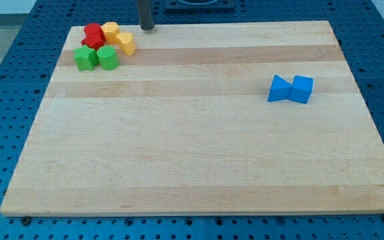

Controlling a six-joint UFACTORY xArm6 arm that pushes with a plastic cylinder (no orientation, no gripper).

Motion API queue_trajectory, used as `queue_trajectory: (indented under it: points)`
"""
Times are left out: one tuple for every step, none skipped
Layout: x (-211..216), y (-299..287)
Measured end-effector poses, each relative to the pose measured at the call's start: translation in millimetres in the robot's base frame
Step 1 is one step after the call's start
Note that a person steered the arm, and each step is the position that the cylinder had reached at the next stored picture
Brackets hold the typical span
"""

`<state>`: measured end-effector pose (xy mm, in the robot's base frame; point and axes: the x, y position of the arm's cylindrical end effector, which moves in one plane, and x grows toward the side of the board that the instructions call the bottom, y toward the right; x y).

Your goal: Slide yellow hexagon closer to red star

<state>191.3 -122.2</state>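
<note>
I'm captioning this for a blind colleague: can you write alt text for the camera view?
My tip rests near the top edge of a wooden board, just right of a top-left cluster: two red blocks, two yellow blocks, and two green blocks. Two touching blue blocks sit at the right.

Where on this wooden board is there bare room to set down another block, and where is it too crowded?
Crowded: the view's top-left corner, where two red blocks, two yellow blocks and two green blocks huddle, with my tip just right of them. Free: the wide middle between that cluster and the two blue blocks, and the whole bottom half of the board.
</note>
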Motion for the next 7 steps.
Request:
queue_trajectory:
  points:
    - [0, 0]
    - [1, -18]
    - [1, -70]
    - [1, -70]
    - [1, -71]
    - [1, -71]
    - [1, -71]
